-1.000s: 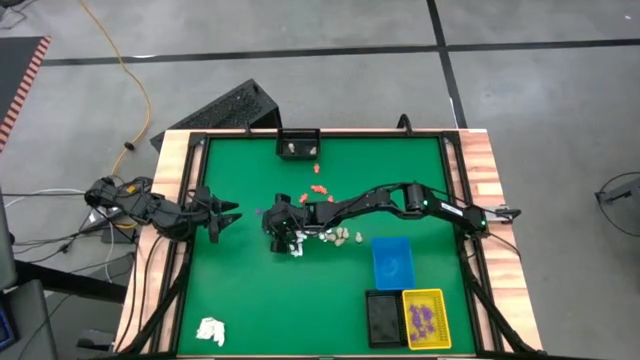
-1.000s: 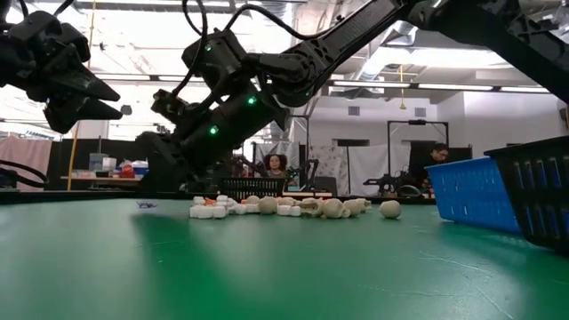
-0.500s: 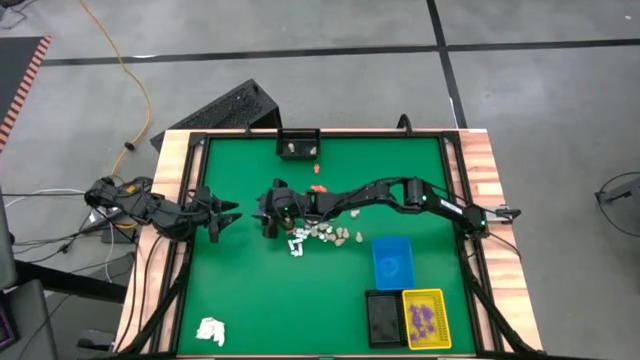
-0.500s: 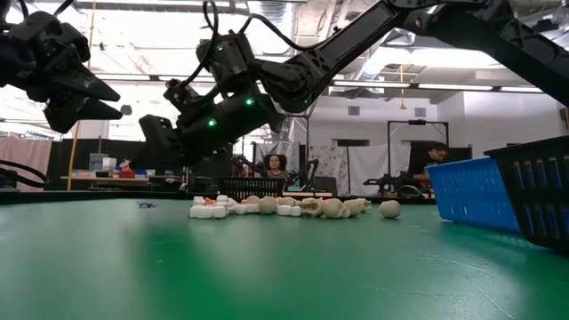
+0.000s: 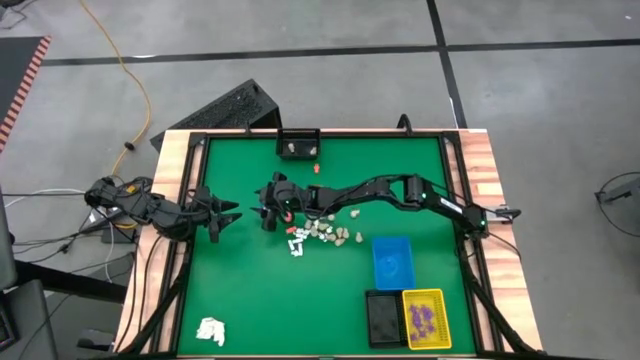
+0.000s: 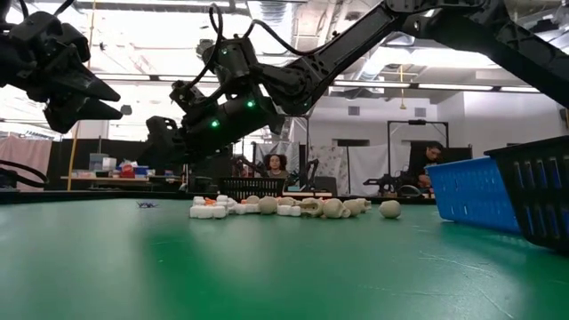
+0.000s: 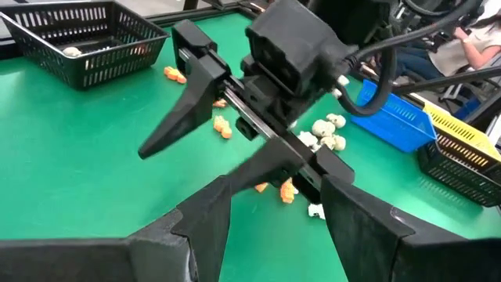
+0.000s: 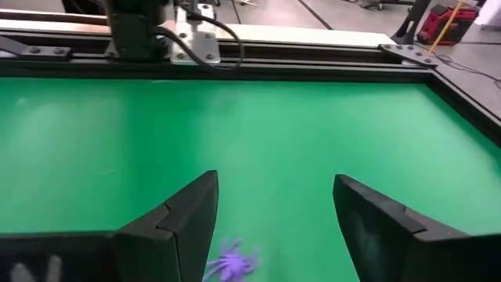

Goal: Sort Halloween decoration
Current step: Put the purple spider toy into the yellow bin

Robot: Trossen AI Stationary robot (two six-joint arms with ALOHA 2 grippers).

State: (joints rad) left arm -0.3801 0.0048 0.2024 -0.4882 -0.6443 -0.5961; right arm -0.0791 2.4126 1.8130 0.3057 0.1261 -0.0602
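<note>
A: Fingers [image 8: 188, 215] of the right gripper [image 5: 263, 208] stand wide apart and hold nothing, with a tiny purple spider-shaped figurine [image 8: 231, 262] on the green mat just below and between them

B: So the step looks like a pick of that purple piece. I'd lower straight down, keep it centred between the fingers, and close only once both tips are at mat level, since a piece this small may skid

A: Agreed. Where would it go?

B: Probably the yellow mesh tray [image 5: 425, 317], which already holds purple bits, at the near right corner of the table beside a black mesh tray [image 5: 383, 318] and a blue plastic basket [image 5: 392, 261]

A: What's around?

B: A cluster of white and cream figurines [image 5: 320, 235] lies just beside the gripper, orange ones [image 7: 221, 127] further back, near a small black wire basket [image 5: 298, 146]. A crumpled white paper wad [image 5: 210, 330] is well apart

A: And the left gripper [image 5: 226, 214]?

B: It waits near the table's left edge, fingers parted, pointing at the right gripper; close enough to watch on the lift
</note>
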